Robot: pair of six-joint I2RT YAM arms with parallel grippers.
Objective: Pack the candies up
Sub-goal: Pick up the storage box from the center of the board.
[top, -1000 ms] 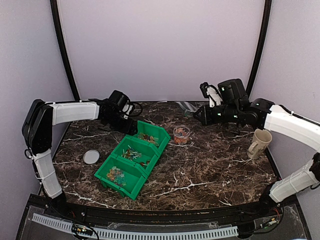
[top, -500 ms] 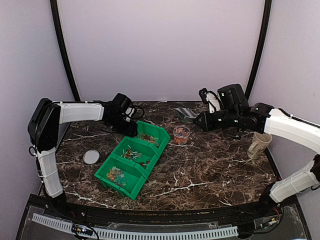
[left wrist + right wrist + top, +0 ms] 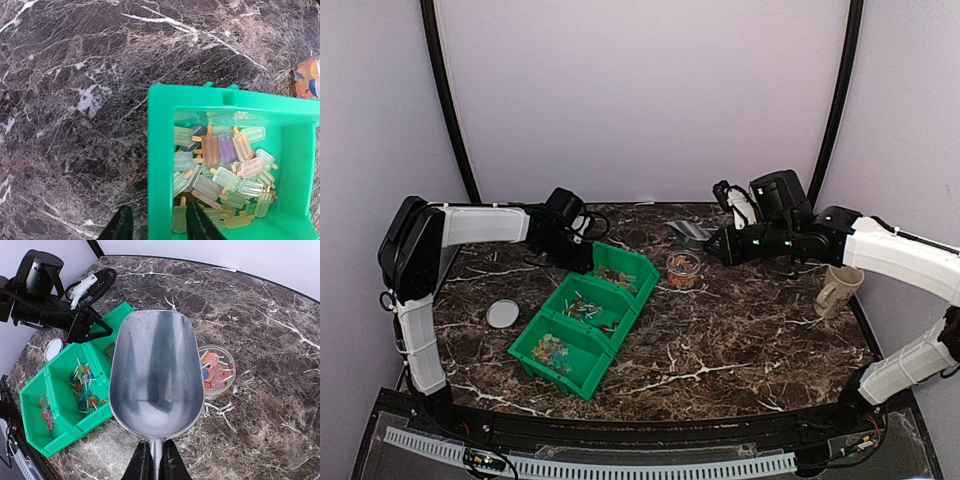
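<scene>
The left gripper (image 3: 160, 221) is standing with its jaws apart, astride the side wall of the green bin (image 3: 161, 130) at its far compartment; the inner finger is sitting just inside the wall among the candies (image 3: 220, 170); the outer finger is hanging just beside the wall, with a sliver of table (image 3: 75, 100) showing between; nothing is being clamped yet. As I am reading it, the step in hand is pinning the bin so that it is not sliding under a scooping push; doing it well is calling for a square squeeze on bare plastic, low enough on the wall to bite, and without trapping a candy under the inner pad, since a piece caught there would be spoiling the grip.

The right gripper (image 3: 154, 462) is pinching tight on the handle of the metal scoop (image 3: 152, 370), which is riding empty above the table between the bin and the clear jar (image 3: 234, 369). Candies are lying in all three compartments, and some are already sitting in the jar; the packing is looking only partly done. The scoop should be going in shallow, pushing toward the wall that the left arm is bracing; the pour should be running slowly off the tip, because the jar is looking light and easy to knock over.
</scene>
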